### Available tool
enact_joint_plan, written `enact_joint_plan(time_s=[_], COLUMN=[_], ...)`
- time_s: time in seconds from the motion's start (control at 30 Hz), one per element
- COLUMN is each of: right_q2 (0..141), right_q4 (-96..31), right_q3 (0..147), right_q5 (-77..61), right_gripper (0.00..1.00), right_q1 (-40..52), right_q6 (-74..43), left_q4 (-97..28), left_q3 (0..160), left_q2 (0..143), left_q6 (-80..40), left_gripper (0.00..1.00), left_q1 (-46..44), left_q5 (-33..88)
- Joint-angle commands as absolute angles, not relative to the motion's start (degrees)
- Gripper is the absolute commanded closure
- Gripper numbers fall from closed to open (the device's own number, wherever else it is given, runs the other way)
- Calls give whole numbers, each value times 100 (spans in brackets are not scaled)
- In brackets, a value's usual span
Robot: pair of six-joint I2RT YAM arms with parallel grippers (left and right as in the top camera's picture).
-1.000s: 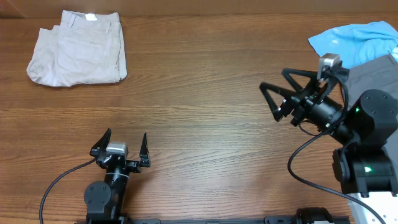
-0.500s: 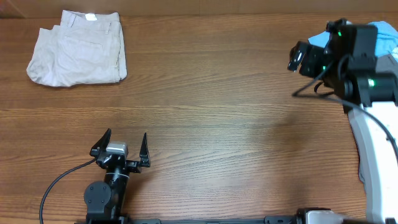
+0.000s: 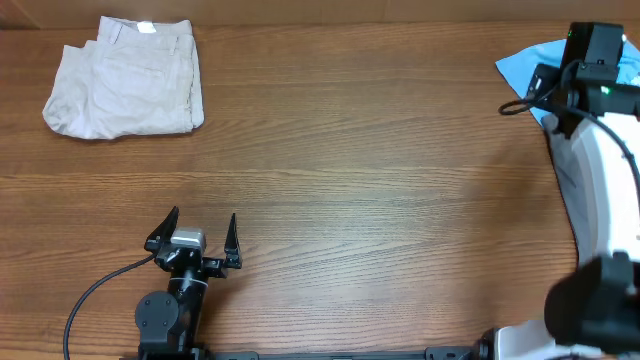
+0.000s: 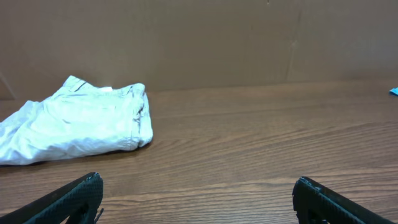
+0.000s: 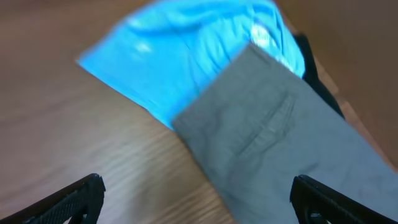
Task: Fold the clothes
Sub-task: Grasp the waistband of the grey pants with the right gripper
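Observation:
Folded beige khaki shorts [image 3: 125, 78] lie at the far left of the table; they also show in the left wrist view [image 4: 81, 121]. A light-blue T-shirt [image 3: 518, 68] lies at the far right, mostly under my right arm [image 3: 588, 58]. In the right wrist view, medium-grey shorts [image 5: 292, 149] with a pocket seam lie on top of the blue T-shirt [image 5: 180, 50], with a black garment [image 5: 318, 71] showing behind them. My right gripper [image 5: 196, 193] is open and empty above the grey shorts' edge. My left gripper [image 3: 193, 235] is open and empty near the front edge, also seen in the left wrist view [image 4: 196, 193].
The wooden table [image 3: 350, 160] stretches between the two piles. A brown cardboard wall [image 4: 205, 37] stands along the far edge. The right arm's white base [image 3: 600, 200] runs down the right side.
My right arm has swung from the middle right to the far right corner, over the pile of clothes. The left arm and the beige shorts have not moved.

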State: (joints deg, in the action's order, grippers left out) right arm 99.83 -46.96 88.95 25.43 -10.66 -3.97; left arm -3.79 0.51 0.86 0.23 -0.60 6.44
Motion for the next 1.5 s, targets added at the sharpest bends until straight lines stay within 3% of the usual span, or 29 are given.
enact_joint_plan(time_s=[0.0,0.47,1.23,1.47], right_q2=[10453,12057,12884,12960], right_q4=[-4589,-4150,-3470,-3367], right_q3=[9006,9006,9006,9006], right_q5=[2814,3638,3623,3636], right_gripper=[0,1,8,22], right_q1=[-1146,-1291,-1369,-1612], right_q6=[16,23,49,47], left_q4=[-379,-379,-379,-379], left_q3=[27,27,27,27], left_q2=[21,21,21,21], left_q6=[132,132,132,132], left_gripper=[0,0,0,0], left_q1=[-38,-38,-38,-38], left_q5=[687,687,687,687])
